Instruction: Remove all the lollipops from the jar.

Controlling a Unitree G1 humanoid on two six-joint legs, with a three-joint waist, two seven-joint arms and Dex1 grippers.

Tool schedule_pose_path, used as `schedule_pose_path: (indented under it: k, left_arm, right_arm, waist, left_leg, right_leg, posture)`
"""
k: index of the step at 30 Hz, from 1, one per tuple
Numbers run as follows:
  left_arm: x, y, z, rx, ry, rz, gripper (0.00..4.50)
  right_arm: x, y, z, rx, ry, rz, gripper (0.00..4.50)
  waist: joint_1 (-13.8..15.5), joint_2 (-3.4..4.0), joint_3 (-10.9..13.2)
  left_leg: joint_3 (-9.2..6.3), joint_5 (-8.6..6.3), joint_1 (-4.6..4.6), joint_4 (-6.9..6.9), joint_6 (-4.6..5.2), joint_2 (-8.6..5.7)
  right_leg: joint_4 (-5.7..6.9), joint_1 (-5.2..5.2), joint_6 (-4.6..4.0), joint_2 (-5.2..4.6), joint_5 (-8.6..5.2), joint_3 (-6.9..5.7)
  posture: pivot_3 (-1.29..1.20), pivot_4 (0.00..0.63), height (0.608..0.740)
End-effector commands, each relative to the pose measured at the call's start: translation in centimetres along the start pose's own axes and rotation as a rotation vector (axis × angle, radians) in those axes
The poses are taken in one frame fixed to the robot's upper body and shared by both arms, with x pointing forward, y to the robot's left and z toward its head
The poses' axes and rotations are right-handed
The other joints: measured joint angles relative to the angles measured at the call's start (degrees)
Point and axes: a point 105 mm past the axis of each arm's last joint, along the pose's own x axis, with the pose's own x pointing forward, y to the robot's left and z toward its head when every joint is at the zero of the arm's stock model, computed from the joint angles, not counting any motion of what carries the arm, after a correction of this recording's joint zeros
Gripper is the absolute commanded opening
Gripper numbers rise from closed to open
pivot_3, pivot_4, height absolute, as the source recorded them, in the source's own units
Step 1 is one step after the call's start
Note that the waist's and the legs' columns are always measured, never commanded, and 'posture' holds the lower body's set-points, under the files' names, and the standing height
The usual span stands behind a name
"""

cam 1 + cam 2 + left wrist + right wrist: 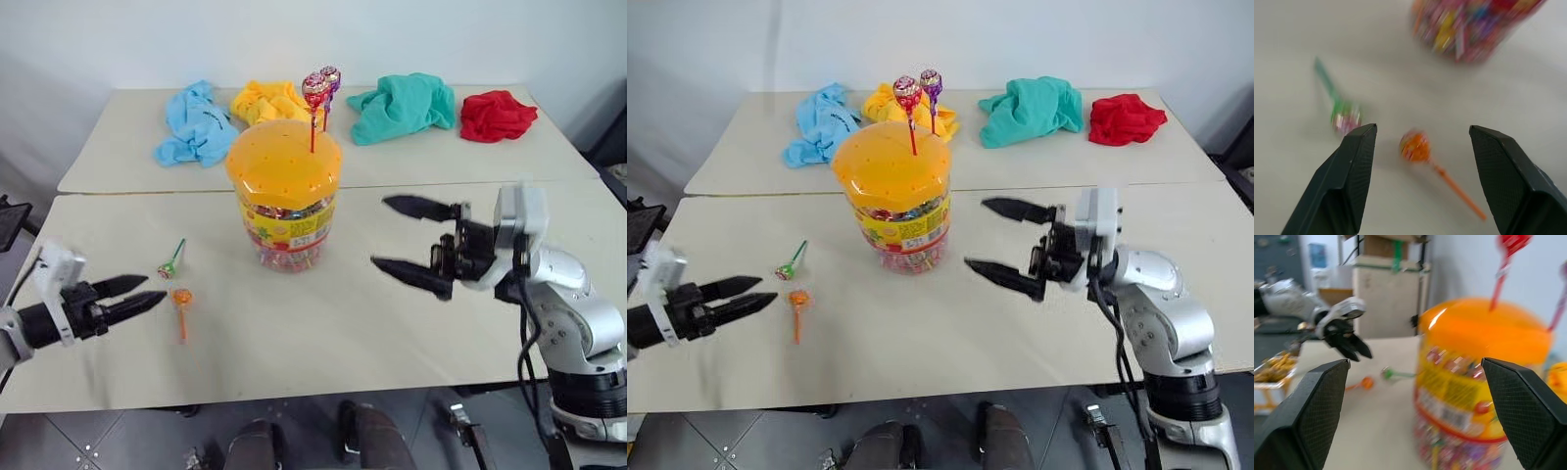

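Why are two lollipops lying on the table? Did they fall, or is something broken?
Nothing looks broken or spilled. The green-stick lollipop and the orange-stick lollipop lie flat on the table, beside the jar. Two more lollipops stand upright in its lid, and the jar itself stands straight.

Looks like a lab or workshop: plain white wall [294, 39], two bare worktops [470, 166] pushed together, shelving [1391, 264] beyond the tool.
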Motion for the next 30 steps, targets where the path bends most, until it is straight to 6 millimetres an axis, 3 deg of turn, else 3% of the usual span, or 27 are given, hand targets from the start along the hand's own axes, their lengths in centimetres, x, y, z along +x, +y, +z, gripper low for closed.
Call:
schedule_pose_path:
  k: [1,3,5,8,12,16,26,30]
  left_arm:
    - [-0.3,-1.7,5.4,0.064,-0.247,-0.141,3.16]
    - [0.3,-2.9,8.6,0.061,-0.461,-0.226,3.16]
    - [0.8,-4.1,10.4,0.085,-0.599,-0.292,3.16]
    - [2.1,-5.4,10.9,0.064,-0.671,-0.376,3.16]
    - [3.4,-5.6,10.3,0.055,-0.650,-0.398,3.16]
    - [3.6,-5.6,10.4,0.061,-0.652,-0.400,3.20]
    - [3.1,-4.8,9.8,0.060,-0.654,-0.371,3.20]
    - [3.0,-4.9,9.9,0.070,-0.653,-0.387,3.20]
  right_arm:
    - [2.0,-1.5,2.2,-0.043,-0.054,-0.051,4.50]
    - [4.1,-3.6,1.8,-0.031,0.013,-0.132,4.50]
    - [5.8,-4.5,1.7,-0.022,0.036,-0.156,4.50]
    - [7.9,-4.6,2.0,-0.019,0.030,-0.133,4.50]
    - [10.1,-4.8,1.0,-0.003,0.073,-0.113,4.50]
    - [10.9,-4.6,0.7,0.012,0.076,-0.102,3.60]
    - [11.5,-3.3,2.1,0.025,-0.026,-0.016,0.13]
    - [10.1,-3.6,4.5,0.025,-0.171,0.009,0.06]
  waist:
    - [-0.10,0.02,0.01]
    - [-0.23,0.04,0.01]
    - [-0.33,0.03,-0.01]
    - [-0.87,0.01,-0.02]
    - [-1.26,0.01,-0.02]
    - [-1.31,0.01,-0.02]
    - [-1.22,0.01,-0.02]
    - [-1.11,0.01,-0.02]
  left_leg:
    - [0.00,0.01,-0.02,0.00,0.01,-0.01]
    - [0.01,0.02,-0.01,0.00,0.02,-0.02]
    - [0.06,0.03,0.02,0.04,0.05,-0.08]
    - [0.09,0.05,0.01,0.05,0.07,-0.13]
    - [0.21,0.03,-0.05,0.07,0.08,-0.20]
    - [0.29,0.03,-0.07,0.06,0.04,-0.14]
    - [0.35,0.04,-0.07,0.07,0.04,-0.13]
    - [0.36,0.03,-0.10,0.07,0.04,-0.14]
  right_leg:
    - [0.01,-0.02,0.00,0.00,0.00,0.01]
    - [0.10,-0.03,0.01,-0.01,0.01,0.02]
    - [0.44,-0.03,0.05,-0.06,0.03,0.07]
    - [0.48,-0.02,0.13,-0.01,0.07,0.04]
    - [0.39,-0.08,0.15,0.14,0.08,-0.08]
    - [0.40,-0.17,0.15,0.22,0.08,-0.03]
    - [0.40,-0.20,0.14,0.24,0.08,0.05]
    - [0.39,-0.22,0.14,0.24,0.08,0.05]
  posture:
    - [0.00,0.150,0.740]
    - [0.00,0.150,0.740]
    - [0.00,0.150,0.740]
    - [0.00,0.150,0.740]
    - [0.00,0.150,0.740]
    - [0.00,0.150,0.740]
    - [0.00,0.150,0.740]
    - [0.00,0.150,0.740]
